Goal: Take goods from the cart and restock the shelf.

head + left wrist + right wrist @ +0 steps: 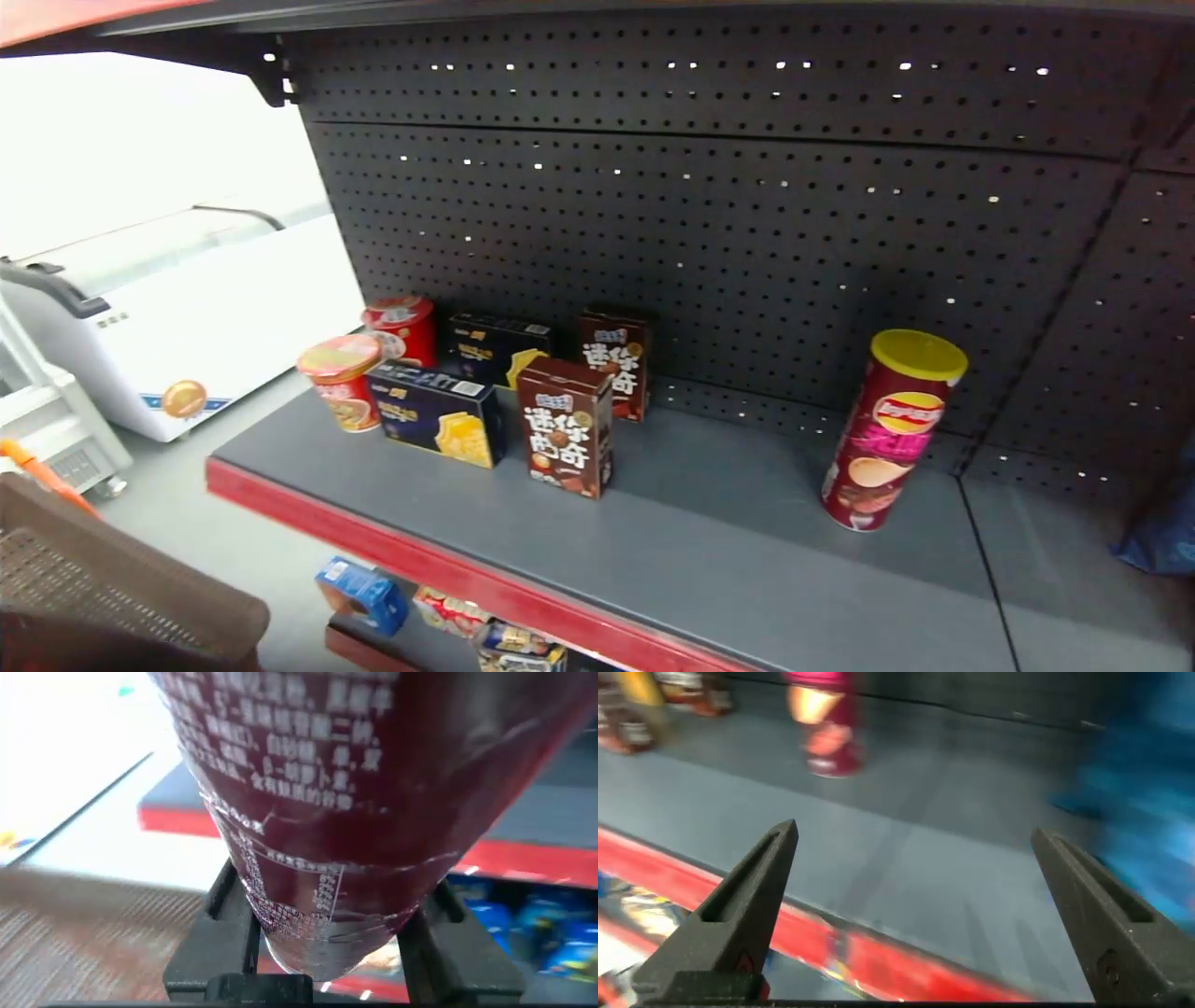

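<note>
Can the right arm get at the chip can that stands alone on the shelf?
Probably yes: the right hand is open and empty, and only bare shelf lies between it and the chip can.

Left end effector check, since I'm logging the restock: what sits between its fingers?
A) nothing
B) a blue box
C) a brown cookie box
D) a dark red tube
D: in the left wrist view the left end effector is closed on a dark red tube, with a finger on each side of the tube's end.

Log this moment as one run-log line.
left gripper: shut on dark red tube | right gripper: open, empty, facing shelf | shelf: chips can upright, boxes, cups
</note>
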Controlling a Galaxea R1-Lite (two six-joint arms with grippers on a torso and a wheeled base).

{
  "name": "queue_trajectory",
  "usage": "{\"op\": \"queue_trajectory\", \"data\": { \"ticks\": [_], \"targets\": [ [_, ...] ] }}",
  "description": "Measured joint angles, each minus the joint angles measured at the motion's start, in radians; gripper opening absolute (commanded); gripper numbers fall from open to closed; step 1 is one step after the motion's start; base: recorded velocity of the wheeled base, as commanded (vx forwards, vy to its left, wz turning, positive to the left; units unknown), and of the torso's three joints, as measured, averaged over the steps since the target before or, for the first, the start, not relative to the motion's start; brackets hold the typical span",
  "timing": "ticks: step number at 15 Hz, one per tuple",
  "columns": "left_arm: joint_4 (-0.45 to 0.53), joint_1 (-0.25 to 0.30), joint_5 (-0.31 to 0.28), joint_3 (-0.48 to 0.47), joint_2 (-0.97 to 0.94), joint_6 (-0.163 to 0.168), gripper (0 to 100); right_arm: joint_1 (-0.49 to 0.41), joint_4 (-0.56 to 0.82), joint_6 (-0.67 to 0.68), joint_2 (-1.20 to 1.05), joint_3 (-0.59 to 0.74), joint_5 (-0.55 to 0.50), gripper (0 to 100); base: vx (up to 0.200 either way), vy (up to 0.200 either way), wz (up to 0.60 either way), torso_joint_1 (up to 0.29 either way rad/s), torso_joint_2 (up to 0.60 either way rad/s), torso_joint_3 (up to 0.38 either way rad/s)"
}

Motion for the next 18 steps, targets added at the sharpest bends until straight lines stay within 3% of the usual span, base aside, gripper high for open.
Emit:
{"op": "queue_trajectory", "data": {
  "ticks": [5,12,16,18],
  "targets": [
    [0.000,0.000,0.000,0.001,-0.006,-0.002,0,0.001,0.000,0.000,0.000,0.000,0.000,100,0.000,0.000,-0.60,0.001,0.00,0.000],
    [0.000,0.000,0.001,-0.007,-0.010,-0.002,0,0.000,-0.001,-0.002,0.000,0.000,0.000,100,0.000,0.000,0.00,0.000,0.00,0.000],
    [0.001,0.002,0.049,-0.017,-0.013,0.002,0,-0.003,0.007,-0.015,0.007,-0.007,-0.022,100,0.000,0.000,0.00,0.000,0.00,0.000],
    [0.000,0.002,0.054,-0.024,-0.006,0.005,0,0.001,-0.003,-0.019,0.072,-0.073,-0.019,100,0.000,0.000,0.00,0.000,0.00,0.000]
  ]
}}
